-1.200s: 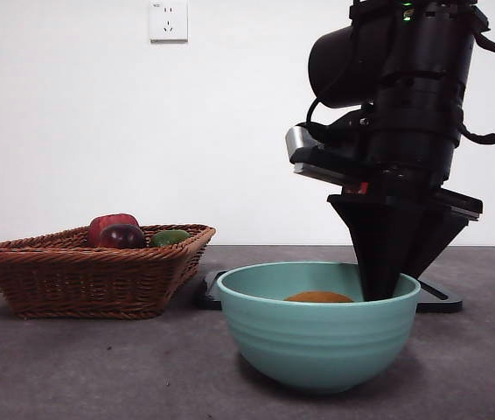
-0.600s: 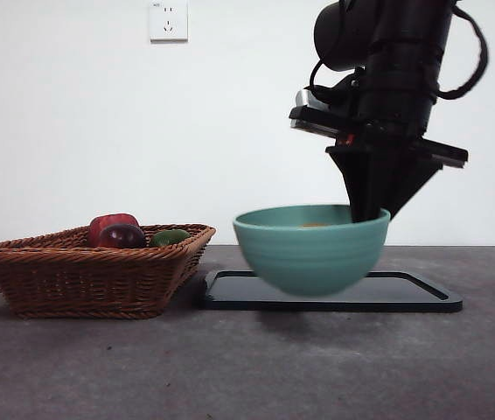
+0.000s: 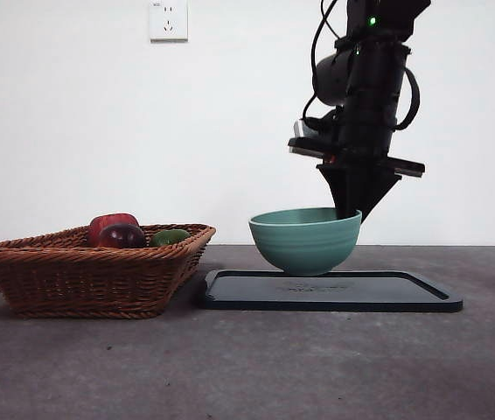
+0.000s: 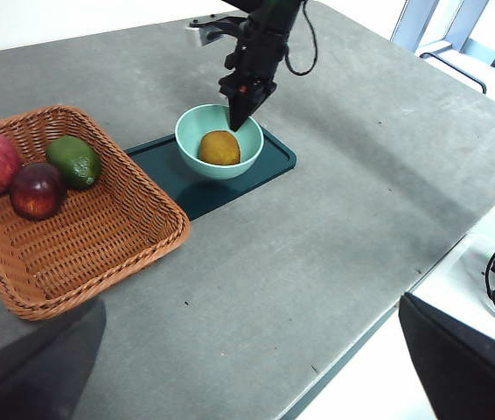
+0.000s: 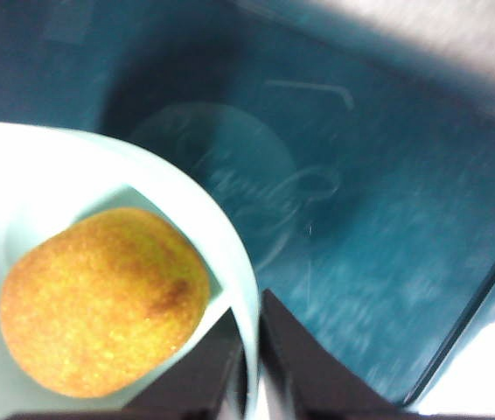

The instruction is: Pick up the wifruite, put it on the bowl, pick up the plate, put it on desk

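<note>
The wifruite point(image 4: 219, 147), oval and brownish-orange, lies inside the teal bowl point(image 3: 304, 241); it shows large in the right wrist view point(image 5: 103, 297). The bowl sits low on the dark plate-like tray point(image 3: 387, 293), touching it or just above it. My right gripper point(image 3: 350, 210) reaches down from above and is shut on the bowl's rim point(image 5: 246, 289), one jaw inside and one outside. My left gripper point(image 4: 252, 306) is open and empty, high above the desk point(image 3: 230, 367).
A brown wicker basket point(image 3: 73, 271) stands left of the tray with a red fruit point(image 3: 112, 223), a dark purple fruit point(image 3: 122, 236) and a green fruit point(image 3: 170, 237). The desk's front edge point(image 4: 361, 350) shows in the left wrist view.
My right gripper lifted the bowl with the wifruite off the near desk, carried it back away from the camera and brought it down onto the dark tray.
</note>
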